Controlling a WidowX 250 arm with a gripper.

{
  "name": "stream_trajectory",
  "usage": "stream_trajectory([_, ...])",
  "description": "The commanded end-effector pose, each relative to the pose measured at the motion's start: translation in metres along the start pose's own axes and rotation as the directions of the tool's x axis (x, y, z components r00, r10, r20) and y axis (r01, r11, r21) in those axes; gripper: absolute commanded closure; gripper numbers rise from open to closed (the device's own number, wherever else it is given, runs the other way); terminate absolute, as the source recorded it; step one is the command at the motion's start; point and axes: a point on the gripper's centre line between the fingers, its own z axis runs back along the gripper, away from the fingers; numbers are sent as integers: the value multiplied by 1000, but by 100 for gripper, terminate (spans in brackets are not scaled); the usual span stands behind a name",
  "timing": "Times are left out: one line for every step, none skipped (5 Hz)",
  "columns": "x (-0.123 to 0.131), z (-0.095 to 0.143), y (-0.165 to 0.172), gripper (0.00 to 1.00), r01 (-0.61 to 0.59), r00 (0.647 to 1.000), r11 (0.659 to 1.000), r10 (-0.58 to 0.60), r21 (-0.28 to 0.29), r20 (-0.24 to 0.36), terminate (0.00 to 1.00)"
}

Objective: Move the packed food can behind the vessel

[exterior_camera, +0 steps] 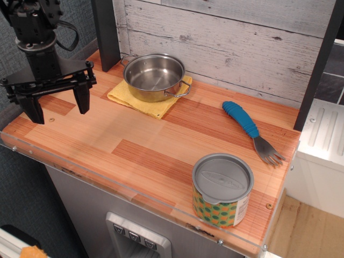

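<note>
The packed food can [222, 191] stands upright at the front right corner of the wooden table [145, 145]. It has a grey metal lid and a label of green, orange and yellow dots with a white panel. The vessel [154, 76], a shiny steel pot with two loop handles, sits on a yellow cloth [144, 99] at the back of the table. My gripper [58, 107] is black, open and empty. It hangs over the table's left end, far from the can and left of the pot.
A fork with a blue handle [251, 130] lies at the right, behind the can. A grey plank wall [226, 37] and a dark post [106, 32] stand close behind the pot. A clear plastic rim [134, 196] edges the table's front.
</note>
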Motion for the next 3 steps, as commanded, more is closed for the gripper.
stream_trajectory([0,0,0,0,0,1000,1000,0,0,0,0])
stream_trajectory([-20,22,-35,0,64,998,998,-64,-19,24,0])
stream_trajectory([-51,41,-67,0,115,993,990,-113,-75,31,0])
